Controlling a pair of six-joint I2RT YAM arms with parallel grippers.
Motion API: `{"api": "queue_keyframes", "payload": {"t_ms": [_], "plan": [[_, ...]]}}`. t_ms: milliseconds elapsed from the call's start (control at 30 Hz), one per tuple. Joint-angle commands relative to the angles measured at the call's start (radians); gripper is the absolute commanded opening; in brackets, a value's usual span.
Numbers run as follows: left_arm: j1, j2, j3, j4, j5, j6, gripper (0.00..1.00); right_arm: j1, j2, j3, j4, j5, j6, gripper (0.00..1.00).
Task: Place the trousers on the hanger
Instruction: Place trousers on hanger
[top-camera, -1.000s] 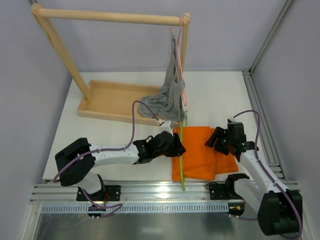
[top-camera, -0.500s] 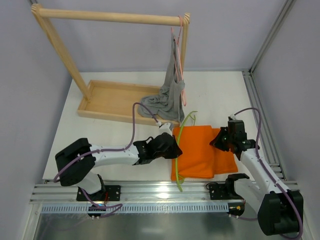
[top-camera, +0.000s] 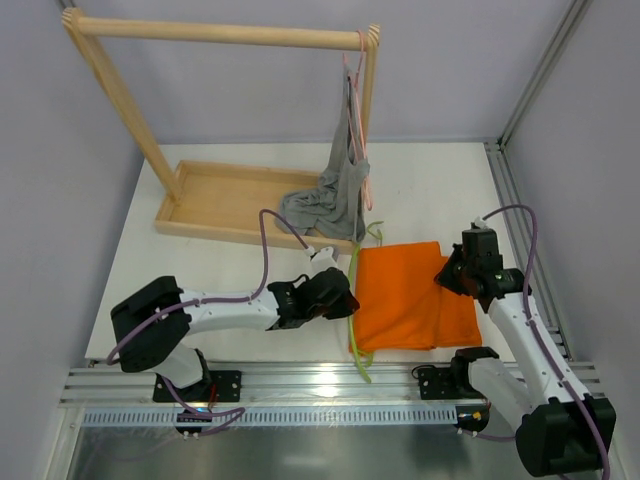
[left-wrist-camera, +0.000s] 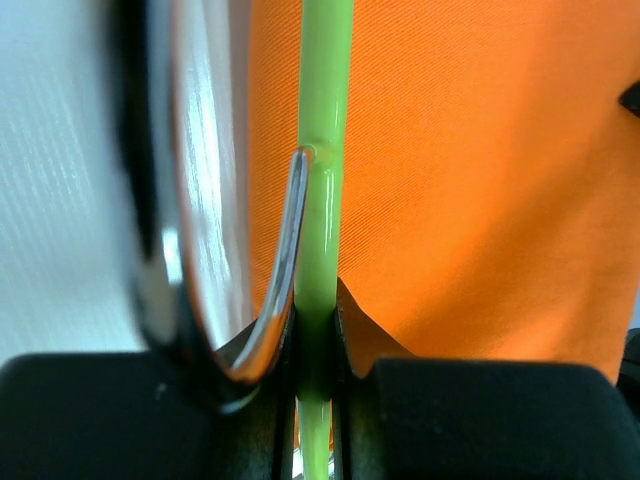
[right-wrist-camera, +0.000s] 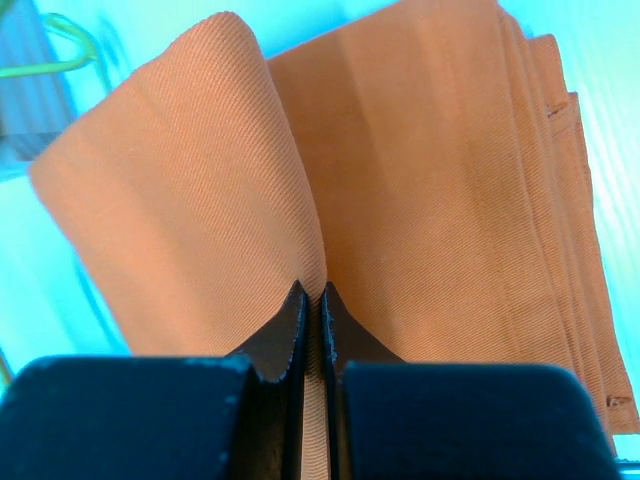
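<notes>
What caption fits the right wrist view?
Right gripper pinching a fold of the orange trousers, green hanger at top left.

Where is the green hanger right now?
In the top view, the hanger lies along the left edge of the trousers, near the table's front, pinched in the left gripper.

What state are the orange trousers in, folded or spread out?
Folded: the orange trousers lie as a compact rectangle, and the right wrist view shows several stacked layer edges.

Open counter (top-camera: 430, 190) lies right of the grey garment (top-camera: 335, 195) and before the tray (top-camera: 240, 235)'s left end. The wooden rack (top-camera: 220, 33), tray, trousers (top-camera: 400, 295) and hanger (left-wrist-camera: 320, 200) obstruct the rear-left and middle.
</notes>
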Motion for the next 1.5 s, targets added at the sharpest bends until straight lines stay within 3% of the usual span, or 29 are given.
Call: {"api": "queue_keyframes", "payload": {"t_ms": [0,267,533,733,933,1167,1300,1367,1467], "plan": [[0.001,0.002,0.014,-0.141,-0.1,0.002,0.0,-0.015,-0.079,0.078,0.04,0.046,-0.009,0.04],[0.0,0.029,0.006,-0.143,-0.093,-0.001,0.0,-0.015,-0.065,0.212,0.011,-0.051,-0.004,0.04],[0.0,0.031,0.011,-0.181,-0.131,-0.003,0.0,-0.024,-0.053,0.307,-0.082,0.013,-0.046,0.04],[0.0,0.02,0.01,-0.22,-0.177,-0.029,0.0,-0.102,-0.007,0.25,-0.138,0.249,-0.067,0.04],[-0.006,0.003,-0.009,-0.162,-0.168,-0.038,0.0,-0.219,0.018,0.091,0.042,0.185,-0.059,0.04],[-0.02,0.002,-0.029,-0.056,-0.137,-0.057,0.0,-0.234,0.087,0.009,0.119,0.194,-0.038,0.15],[-0.022,0.003,-0.033,-0.039,-0.133,-0.083,0.0,-0.238,0.091,0.074,0.002,0.245,-0.024,0.35],[-0.022,0.003,-0.041,-0.033,-0.134,-0.098,0.0,-0.238,0.05,0.121,-0.036,0.218,-0.035,0.47],[-0.025,0.011,-0.038,-0.023,-0.13,-0.101,0.0,-0.238,-0.007,0.155,-0.018,0.071,-0.021,0.5]]}}
